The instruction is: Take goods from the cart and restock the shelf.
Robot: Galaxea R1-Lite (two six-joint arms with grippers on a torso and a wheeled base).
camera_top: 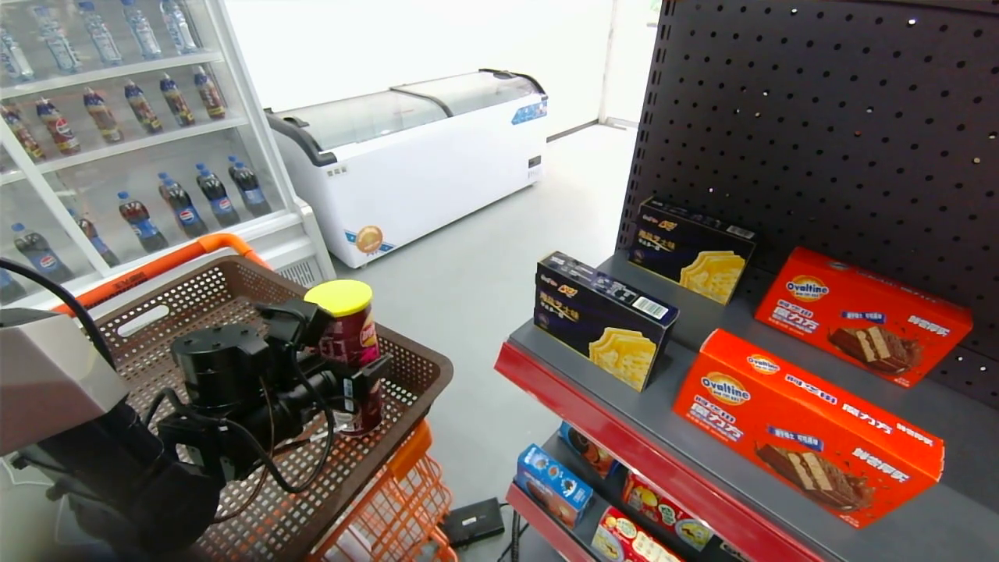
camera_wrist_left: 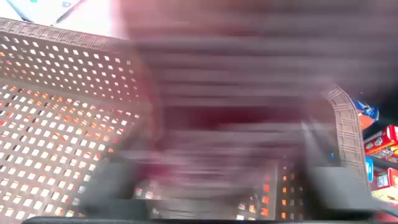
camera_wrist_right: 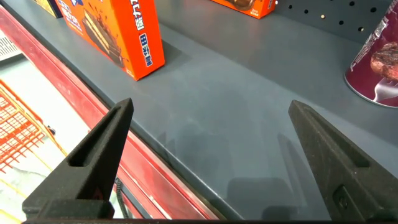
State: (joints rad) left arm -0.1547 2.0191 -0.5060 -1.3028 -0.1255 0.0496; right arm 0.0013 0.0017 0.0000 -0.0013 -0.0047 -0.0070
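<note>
A maroon can (camera_top: 353,337) with a yellow lid stands upright in the brown basket (camera_top: 421,367) on the orange cart. My left gripper (camera_top: 360,384) is closing on the can's lower half. In the left wrist view the can (camera_wrist_left: 230,112) is a close maroon blur between the two fingers (camera_wrist_left: 112,186). My right gripper (camera_wrist_right: 210,106) is open over the grey shelf board (camera_wrist_right: 236,124), with nothing between its fingers. Another maroon can (camera_wrist_right: 379,59) stands on that board beyond the gripper, and an orange box (camera_wrist_right: 121,31) stands off to one side.
The shelf (camera_top: 702,367) on the right has a red front edge (camera_top: 577,421) and a black pegboard back (camera_top: 819,117). It holds two dark biscuit boxes (camera_top: 605,320) and two orange boxes (camera_top: 804,425). Behind the cart are a drinks fridge (camera_top: 117,125) and a chest freezer (camera_top: 421,148).
</note>
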